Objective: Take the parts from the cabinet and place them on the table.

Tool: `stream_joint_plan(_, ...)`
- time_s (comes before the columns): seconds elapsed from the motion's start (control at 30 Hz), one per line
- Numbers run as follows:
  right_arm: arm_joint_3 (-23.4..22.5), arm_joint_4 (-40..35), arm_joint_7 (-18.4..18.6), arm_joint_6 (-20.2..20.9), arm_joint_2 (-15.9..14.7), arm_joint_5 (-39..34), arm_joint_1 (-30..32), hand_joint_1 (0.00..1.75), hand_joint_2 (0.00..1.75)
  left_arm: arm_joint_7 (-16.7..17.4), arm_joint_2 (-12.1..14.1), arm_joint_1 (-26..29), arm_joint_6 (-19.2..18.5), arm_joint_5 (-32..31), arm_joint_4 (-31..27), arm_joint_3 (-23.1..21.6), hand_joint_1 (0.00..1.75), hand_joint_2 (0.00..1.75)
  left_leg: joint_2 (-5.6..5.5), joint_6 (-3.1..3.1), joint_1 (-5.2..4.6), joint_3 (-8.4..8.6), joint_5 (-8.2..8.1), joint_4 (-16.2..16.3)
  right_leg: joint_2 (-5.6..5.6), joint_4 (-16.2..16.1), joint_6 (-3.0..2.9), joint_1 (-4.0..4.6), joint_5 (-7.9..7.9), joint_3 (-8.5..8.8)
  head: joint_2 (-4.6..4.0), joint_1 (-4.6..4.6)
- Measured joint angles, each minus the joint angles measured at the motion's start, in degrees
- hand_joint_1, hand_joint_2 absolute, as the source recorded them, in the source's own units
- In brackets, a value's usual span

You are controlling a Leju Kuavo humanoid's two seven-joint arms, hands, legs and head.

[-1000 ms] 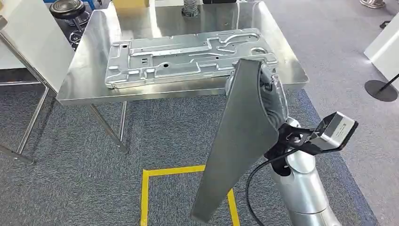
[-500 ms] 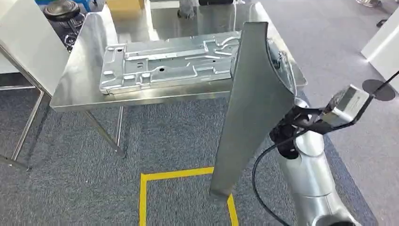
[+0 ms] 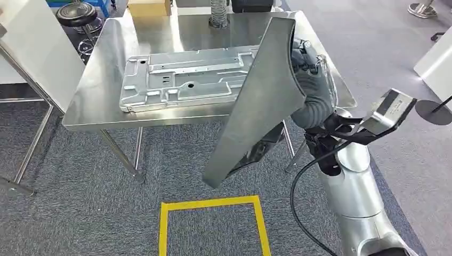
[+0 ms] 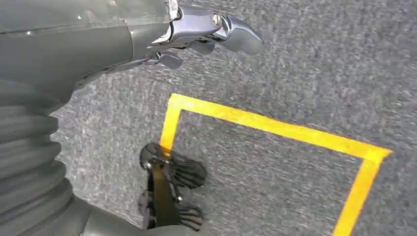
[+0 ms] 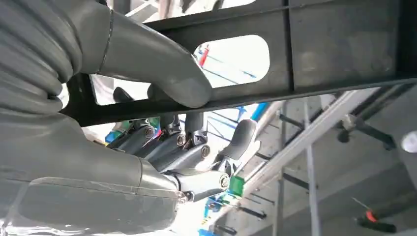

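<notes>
Right hand point(image 3: 312, 90) grips a long grey metal panel point(image 3: 261, 101), tilted on edge right of centre, overlapping the table's point(image 3: 96, 85) front right corner. A stamped metal plate point(image 3: 186, 77) lies flat on the table. Left hand point(image 4: 196, 34) hangs over carpet, fingers point(image 4: 236, 37) loosely apart, holding nothing.

A shiny metal table point(image 3: 101, 101) stands on grey carpet point(image 3: 74, 213). A big flat metal part point(image 3: 181, 80) lies on top of it. Yellow tape point(image 3: 210, 204) marks the carpet near the table.
</notes>
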Motion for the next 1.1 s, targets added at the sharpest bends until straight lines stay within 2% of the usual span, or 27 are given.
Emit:
stream_joint_plan(0.03, 0.0, 0.1, -0.3, 0.3, 0.0, -0.2, 0.0, 1.75, 1.75, 0.0, 0.0, -0.1, -0.1, -0.1, 0.0, 0.0, 0.0, 1.75, 0.03, -0.39, 0.01, -0.28, -0.2, -0.1, 0.03, -0.1, -0.22, 0.11, -0.45, 0.0, 0.02, 0.11)
stream_joint_plan(0.07, 0.0, 0.1, -0.7, 0.8, 0.0, -0.2, 0.0, 1.75, 1.75, 0.0, 0.0, 0.0, -0.1, -0.1, 0.0, 0.0, 0.0, 1.75, 0.11, -0.73, -0.01, -0.05, -0.36, -0.1, 0.05, -0.3, -0.53, 0.08, 0.76, -0.07, 0.0, 0.02)
stream_joint_plan(0.1, 0.1, 0.2, -1.1, 1.3, -0.3, -0.1, 0.0, 1.75, 1.75, 0.0, 0.0, 0.0, -0.2, -0.3, 0.0, 0.0, 0.0, 1.75, 0.08, -1.22, -0.08, 0.2, 0.08, 0.5, 0.11, -0.4, -0.86, -0.01, 0.52, 0.15, 0.02, 0.04)
stream_joint_plan(0.17, 0.2, 0.2, -1.6, 2.0, -0.7, 0.2, -0.1, 1.75, 1.75, 0.0, 0.1, -0.1, -0.2, -0.3, 0.0, 0.0, 0.0, 1.75, 0.08, -1.69, 0.04, 0.27, -0.9, 1.6, -0.06, -0.9, -1.46, -0.44, 0.44, 1.59, 0.0, 0.13)
stream_joint_plan(0.2, 0.2, 0.2, -1.9, 2.2, -0.7, 0.3, -0.2, 1.75, 1.75, 0.0, 0.1, -0.2, -0.3, -0.4, 0.0, 0.0, 0.0, 1.75, 0.07, -1.92, 0.05, -1.05, -1.69, 4.5, -0.16, -1.0, -1.8, -0.48, 0.2, 1.95, 0.02, -0.31)
stream_joint_plan(0.27, 0.3, 0.5, -2.1, 2.2, -0.9, 0.5, -0.2, 1.75, 1.75, 0.0, 0.2, -0.3, -0.3, -0.4, 0.0, 0.0, 0.0, 1.75, 0.07, -2.52, 0.24, -6.73, -5.51, 14.0, -0.25, -1.0, -2.04, -0.41, -0.34, 2.33, 0.02, -0.33)
stream_joint_plan(0.3, 0.4, 0.7, -2.0, 2.2, -1.0, 0.5, -0.2, 1.75, 1.75, 0.0, 0.2, -0.2, -0.3, -0.4, 0.0, 0.0, 0.0, 1.75, 0.08, -2.6, 0.25, -9.18, -7.03, 17.6, -0.32, -0.9, -2.08, -0.39, -0.63, 2.54, 0.02, -0.33)
stream_joint_plan(0.33, 0.4, 0.9, -1.9, 2.2, -1.0, 0.5, -0.1, 1.75, 1.75, 0.0, 0.2, 0.0, -0.3, -0.5, 0.0, 0.0, 0.0, 1.75, 0.08, -2.62, 0.26, -10.78, -7.01, 19.1, -0.34, -0.9, -2.06, -0.39, -0.96, 2.87, 0.02, -0.35)
stream_joint_plan(0.37, 0.4, 1.1, -1.9, 2.3, -1.1, 0.5, -0.1, 1.75, 1.75, -0.1, 0.2, 0.2, -0.3, -0.5, 0.0, 0.0, 0.0, 1.75, 0.08, -2.54, 0.29, -10.9, -5.45, 17.8, -0.36, -0.9, -2.04, -0.4, -1.28, 3.34, 0.02, -0.35)
stream_joint_plan(0.4, 0.4, 1.3, -1.9, 2.3, -1.1, 0.4, -0.1, 1.75, 1.75, 0.0, 0.2, 0.3, -0.3, -0.6, 0.0, 0.0, 0.0, 1.75, 0.13, -2.44, 0.32, -9.82, -2.4, 13.9, -0.43, -0.9, -1.95, -0.4, -1.68, 3.91, 0.02, -0.35)
stream_joint_plan(0.43, 0.4, 1.4, -1.9, 2.3, -1.1, 0.4, -0.1, 1.75, 1.75, -0.1, 0.2, 0.2, -0.3, -0.6, 0.0, 0.0, 0.0, 1.75, 0.37, -2.26, 0.31, -7.72, 1.68, 8.1, -0.64, -0.8, -1.82, -0.4, -2.18, 4.68, 0.02, -0.35)
stream_joint_plan(0.47, 0.4, 1.4, -1.9, 2.3, -1.1, 0.4, -0.1, 1.75, 1.75, -0.1, 0.2, 0.2, -0.3, -0.6, 0.0, 0.0, 0.0, 1.75, 1.12, -1.88, 0.24, -5.89, 5.11, 3.0, -0.81, -0.9, -1.64, -0.38, -2.64, 5.23, 0.02, -0.33)
stream_joint_plan(0.5, 0.4, 1.6, -1.9, 2.3, -1.2, 0.4, -0.1, 1.75, 1.75, -0.1, 0.3, 0.2, -0.3, -0.6, 0.0, 0.0, 0.0, 1.75, 2.26, -1.54, -0.19, -5.58, 4.26, 1.3, -0.96, -0.7, -1.38, -0.23, -2.92, 5.55, 0.0, -0.24)
stream_joint_plan(0.53, 0.5, 1.6, -1.9, 2.3, -1.4, 0.3, -0.2, 1.75, 1.75, -0.1, 0.2, -0.1, -0.3, -0.6, 0.0, 0.0, 0.0, 1.75, 2.14, -1.1, -0.46, -5.5, 2.89, 0.6, -0.89, -0.7, -1.05, -0.13, -3.01, 5.15, 0.02, -0.39)
stream_joint_plan(0.57, 0.5, 1.7, -1.8, 2.3, -1.4, 0.2, -0.2, 1.75, 1.75, -0.1, 0.3, -0.1, -0.4, -0.6, 0.0, 0.0, 0.0, 1.75, 2.06, -0.69, -0.5, -5.38, 4.07, 0.6, -1.07, -0.7, -0.64, -0.03, -3.32, 5.1, 0.02, -0.26)
stream_joint_plan(0.6, 0.5, 1.8, -1.8, 2.3, -1.4, 0.0, -0.1, 1.75, 1.75, -0.1, 0.3, 0.2, -0.4, -0.6, 0.0, 0.0, 0.0, 1.75, 1.79, -0.38, -0.61, -5.41, 3.99, 0.8, -1.27, -0.9, -0.33, -0.06, -3.58, 5.35, 0.02, -0.28)
stream_joint_plan(0.67, 0.4, 1.7, -1.8, 2.4, -1.5, -0.1, -0.4, 1.75, 1.75, -0.1, 0.3, 0.2, -0.4, -0.6, 0.0, 0.0, 0.0, 1.75, 1.46, 0.2, 0.04, -4.49, 4.21, 0.1, -1.32, -0.5, 0.33, -0.09, -4.34, 5.89, 0.02, -0.33)
stream_joint_plan(0.7, 0.4, 1.7, -1.8, 2.4, -1.6, -0.3, -0.7, 1.75, 1.75, -0.1, 0.3, 0.1, -0.4, -0.6, 0.0, 0.0, 0.0, 1.75, 1.34, 0.59, 0.02, -4.16, 3.96, 0.0, -0.77, 1.8, 0.6, -0.11, -5.44, 4.92, 0.02, 0.06)
stream_joint_plan(0.73, 0.4, 1.8, -1.8, 2.4, -1.8, -0.4, -0.9, 1.75, 1.75, -0.1, 0.3, -0.1, -0.4, -0.7, 0.0, 0.0, 0.0, 1.75, 1.23, 0.82, 0.01, -4.03, 3.79, 0.0, -0.45, 6.0, 0.81, -0.21, -7.29, 2.56, 0.02, 0.18)
stream_joint_plan(0.8, 0.4, 1.9, -1.8, 2.4, -1.9, -0.5, -0.8, 1.75, 1.75, -0.1, 0.3, -0.2, -0.4, -0.7, 0.0, 0.0, 0.0, 1.75, 0.83, 1.02, -0.06, -3.78, 3.23, 0.0, -0.32, 15.8, 1.16, -0.46, -10.53, -3.49, 0.0, 0.15)
stream_joint_plan(0.83, 0.4, 2.0, -1.7, 2.4, -2.0, -0.6, -0.7, 1.75, 1.75, -0.1, 0.3, -0.2, -0.4, -0.8, 0.0, 0.0, 0.0, 1.75, 0.63, 0.99, -0.07, -3.51, 2.94, 0.0, -0.3, 18.8, 1.24, -0.52, -10.6, -5.84, 0.02, 0.15)
stream_joint_plan(0.87, 0.4, 2.0, -1.7, 2.4, -2.1, -0.7, -0.6, 1.75, 1.75, -0.1, 0.3, -0.1, -0.4, -0.8, 0.0, 0.0, 0.0, 1.75, 0.42, 0.95, -0.08, -2.97, 2.55, 0.0, -0.3, 18.3, 1.23, -0.57, -8.82, -6.59, 0.02, 0.15)
stream_joint_plan(0.9, 0.4, 2.0, -1.6, 2.4, -2.1, -0.7, -0.6, 1.75, 1.75, -0.1, 0.3, 0.0, -0.4, -0.8, 0.0, 0.0, 0.0, 1.75, 0.2, 0.87, -0.08, -2.31, 2.11, 0.0, -0.3, 15.1, 1.08, -0.58, -5.81, -5.67, 0.02, 0.18)
stream_joint_plan(0.97, 0.4, 2.0, -1.6, 2.4, -2.2, -0.8, -0.7, 1.75, 1.75, -0.1, 0.3, 0.0, -0.4, -0.9, 0.0, 0.0, 0.0, 1.75, -0.11, 0.62, -0.16, -0.81, 1.22, 0.0, -0.29, 4.4, 0.42, -0.46, 1.03, -1.51, 0.02, 0.2)
stream_joint_plan(1.0, 0.4, 2.0, -1.6, 2.4, -2.4, -0.8, -0.8, 1.75, 1.75, -0.1, 0.2, 0.0, -0.4, -1.0, 0.0, 0.0, 0.0, 1.75, -0.17, 0.4, -0.22, -0.67, 0.78, 0.0, -0.29, 0.7, -0.14, -0.28, 2.1, -0.22, 0.02, 0.18)
stream_joint_plan(1.03, 0.4, 2.0, -1.6, 2.5, -2.4, -0.9, -0.9, 1.75, 1.75, 0.0, 0.2, -0.2, -0.2, -1.0, 0.0, 0.0, 0.0, 1.75, -0.33, -0.03, -0.56, -0.39, 0.31, 0.2, -0.29, -0.3, -0.31, -0.05, 1.26, 0.37, 0.02, 0.13)
stream_joint_plan(1.1, 0.4, 2.0, -1.5, 2.7, -2.4, -0.9, -0.8, 1.75, 1.75, 0.2, 0.2, -0.2, 0.1, -1.0, 0.0, 0.0, 0.0, 1.75, -0.25, -0.59, -0.33, -0.21, -0.03, -0.2, -0.22, -0.1, -0.78, 0.14, 0.8, 0.3, 0.02, 0.07)
